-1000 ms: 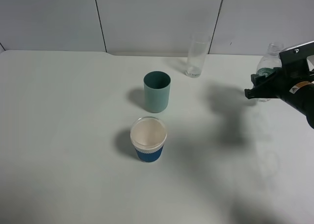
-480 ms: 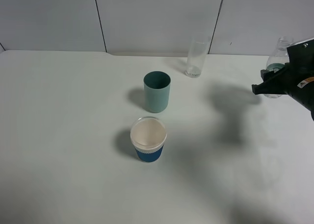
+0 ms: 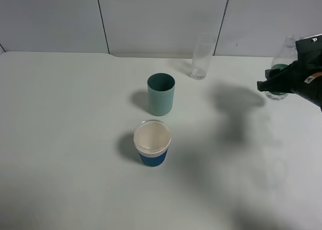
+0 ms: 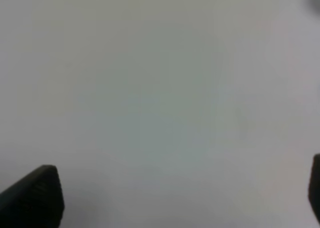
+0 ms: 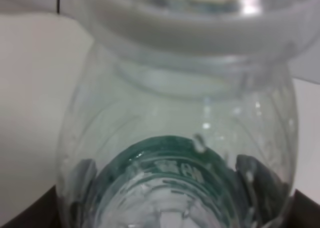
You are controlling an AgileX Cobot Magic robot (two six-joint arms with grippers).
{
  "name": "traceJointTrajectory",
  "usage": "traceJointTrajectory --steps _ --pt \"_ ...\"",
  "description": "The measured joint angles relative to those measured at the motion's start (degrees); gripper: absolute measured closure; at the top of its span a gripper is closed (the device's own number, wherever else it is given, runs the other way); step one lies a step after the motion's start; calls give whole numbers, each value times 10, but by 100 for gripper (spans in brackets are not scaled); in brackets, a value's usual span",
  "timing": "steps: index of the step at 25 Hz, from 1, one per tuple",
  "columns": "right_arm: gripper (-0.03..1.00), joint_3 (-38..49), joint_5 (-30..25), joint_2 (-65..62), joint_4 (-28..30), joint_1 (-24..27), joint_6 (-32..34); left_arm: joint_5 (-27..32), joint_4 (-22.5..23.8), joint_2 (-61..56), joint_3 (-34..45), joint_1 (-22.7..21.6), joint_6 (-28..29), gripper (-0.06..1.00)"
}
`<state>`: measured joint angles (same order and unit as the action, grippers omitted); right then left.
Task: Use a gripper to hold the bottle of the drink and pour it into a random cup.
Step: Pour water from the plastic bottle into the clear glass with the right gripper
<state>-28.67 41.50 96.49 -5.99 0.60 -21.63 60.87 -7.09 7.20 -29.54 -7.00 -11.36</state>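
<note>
The clear bottle (image 3: pixel 283 56) with a dark green label stands at the far right, and its middle is partly hidden behind my right gripper (image 3: pixel 274 85). That gripper is shut on the bottle. In the right wrist view the bottle (image 5: pixel 180 118) fills the picture, and the dark fingertips (image 5: pixel 30 215) of the right gripper (image 5: pixel 170 213) show at the bottom corners. The tall clear glass (image 3: pixel 202 58) stands at the back of the table, well to the left of the bottle. My left gripper (image 4: pixel 175 195) is open over bare table and does not show in the exterior view.
A teal-green cup (image 3: pixel 161 94) stands mid-table. A blue paper cup (image 3: pixel 152 143) with a white rim stands in front of it. The white table (image 3: pixel 60 139) meets a white panel wall (image 3: pixel 151 18) at the back.
My right gripper has moved to the right and toward the back with the bottle, away from the tall glass. The bottle has kept about the same tilt. The cups have not moved.
</note>
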Motion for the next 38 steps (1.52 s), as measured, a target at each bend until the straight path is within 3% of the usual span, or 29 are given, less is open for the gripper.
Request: traceJointTrajectory --steps 4,11,21,25,29,38 --pt "41 -26 -28 -12 1 0 3 0 0 0 0 0 0 -5" --pt "41 -82 -114 -16 -18 0 -59 0 0 0 0 0 0 -5" --pt "41 -130 -150 -16 -76 0 -171 0 0 0 0 0 0 -5" --pt "41 -135 -150 -16 -70 0 -183 0 0 0 0 0 0 -5" --pt "41 -135 -164 -16 -33 0 -146 0 0 0 0 0 0 -5" --pt "41 -135 -171 -16 117 0 84 0 0 0 0 0 0 -5"
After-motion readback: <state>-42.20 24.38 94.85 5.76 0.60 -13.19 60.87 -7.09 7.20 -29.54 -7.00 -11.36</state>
